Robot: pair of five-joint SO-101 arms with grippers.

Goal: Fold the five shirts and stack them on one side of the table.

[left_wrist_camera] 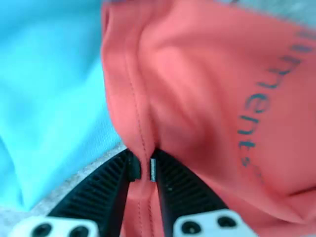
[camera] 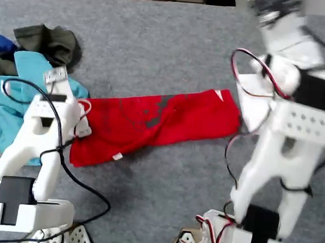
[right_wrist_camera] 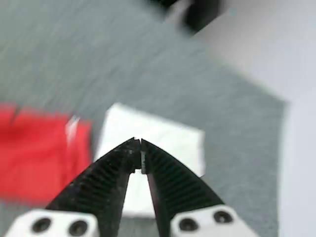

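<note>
Length is what the coming move turns on: the red shirt (camera: 156, 124) lies as a long band across the middle of the grey table (camera: 158, 41), its axis slanting from our left arm's side toward the right arm's side. The left gripper (left_wrist_camera: 143, 169) is all but closed, its jaws pinching a stitched seam at the shirt's left end, just beside the teal shirt (left_wrist_camera: 44, 98). The right gripper (right_wrist_camera: 138, 155) hangs above the folded white shirt (right_wrist_camera: 173, 143), jaws shut tip to tip with nothing between them. The red shirt's free end lies just beside that white shirt, so we judge the left arm the one to carry its held end over there and fold end toward end.
</note>
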